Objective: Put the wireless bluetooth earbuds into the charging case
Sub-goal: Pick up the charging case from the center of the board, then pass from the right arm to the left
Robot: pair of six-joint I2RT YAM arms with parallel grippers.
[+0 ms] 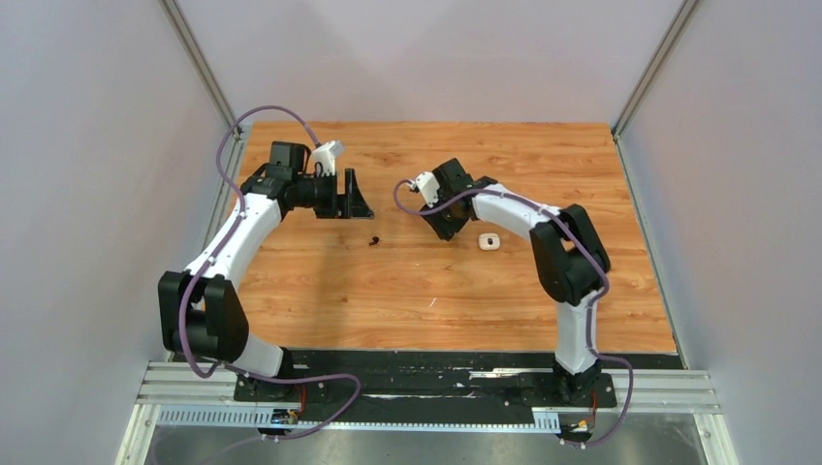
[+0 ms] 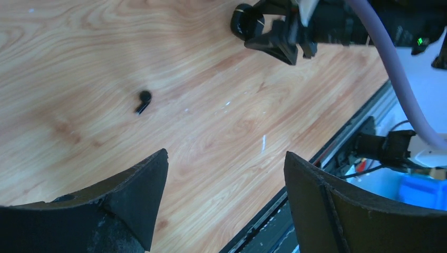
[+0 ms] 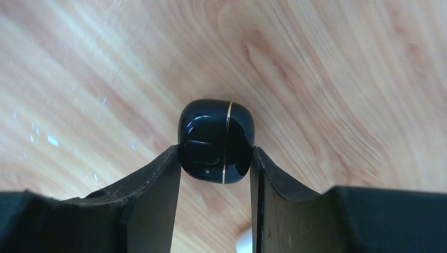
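One tiny black earbud [image 1: 373,240] lies on the wooden table between the arms; it also shows in the left wrist view [image 2: 143,101]. The other earbuds are out of view. My right gripper [image 3: 215,153] is shut on a glossy black charging case [image 3: 216,141] with a thin gold seam, held closed just over the wood. The same gripper [image 1: 439,231] sits right of the earbud. The held case also shows in the left wrist view [image 2: 244,21]. My left gripper [image 2: 226,155] [image 1: 355,201] is open and empty, in the air behind and left of the earbud.
A small white case [image 1: 490,242] lies on the table just right of my right gripper; a white blur [image 3: 243,241] shows low in the right wrist view. The table's front edge and black rail [image 1: 436,363] lie near the arm bases.
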